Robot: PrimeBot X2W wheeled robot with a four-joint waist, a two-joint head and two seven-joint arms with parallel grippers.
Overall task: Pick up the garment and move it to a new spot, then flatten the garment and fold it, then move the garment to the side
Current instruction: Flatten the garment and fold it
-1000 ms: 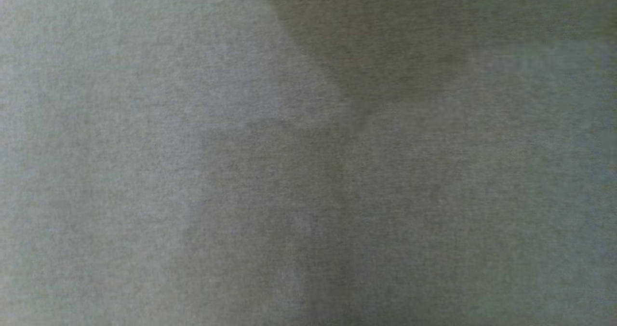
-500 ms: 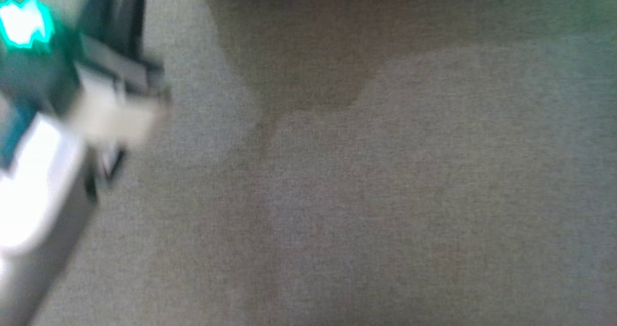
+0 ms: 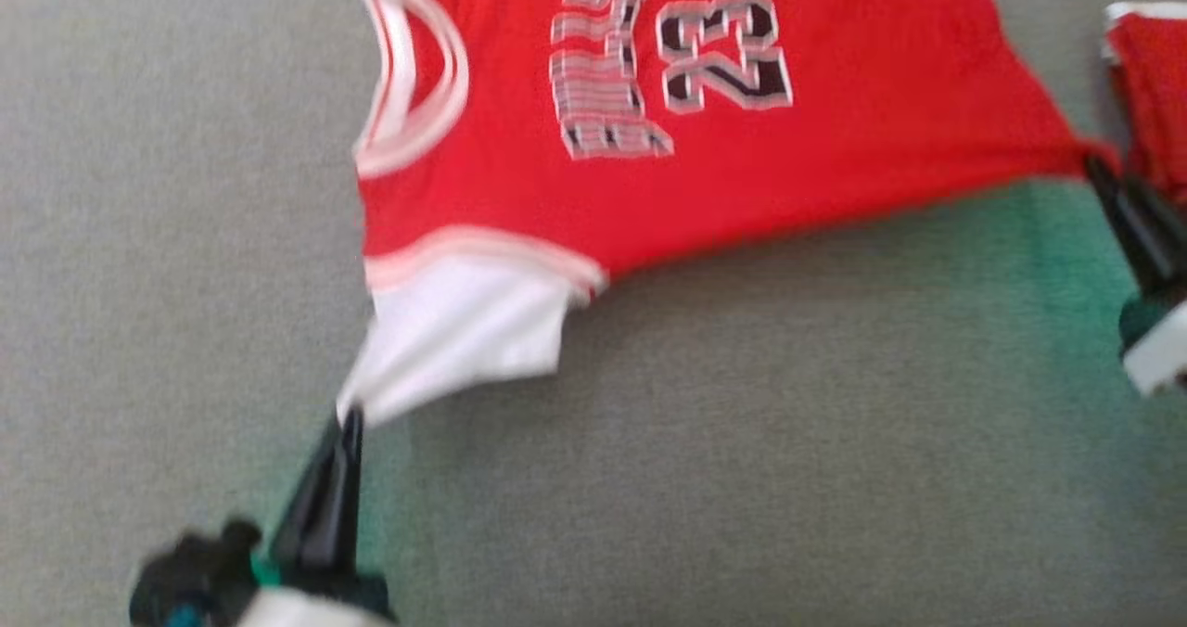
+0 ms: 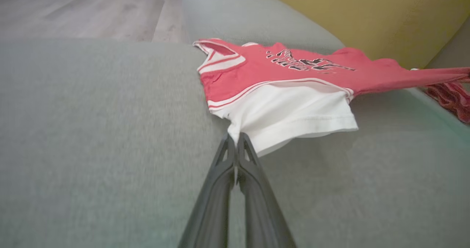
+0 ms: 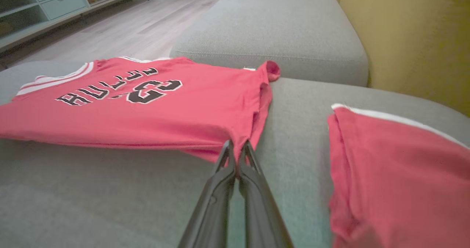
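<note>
The garment (image 3: 835,145) is a red jersey with the number 23 and white trim, spread across the grey sofa seat (image 3: 742,441). My left gripper (image 3: 350,415) is shut on the tip of its white sleeve (image 3: 464,330), seen close in the left wrist view (image 4: 235,138) with the sleeve (image 4: 293,112) pulled toward me. My right gripper (image 3: 1099,168) is shut on the red bottom corner, and the right wrist view shows the fingertips (image 5: 237,147) pinching that hem of the garment (image 5: 165,108). The near edge is stretched taut between both grippers and lifted slightly off the seat.
A second red piece with a white stripe (image 5: 396,167) lies on the seat to the right of my right gripper, also at the head view's right edge (image 3: 1150,80). A yellow backrest (image 5: 415,39) rises behind. Beyond the sofa lie wooden floor (image 5: 128,28) and a low cabinet (image 5: 36,6).
The head camera has swung: earlier it saw only blurred grey fabric, then my left arm passing. Now the garment and both grippers are in its picture.
</note>
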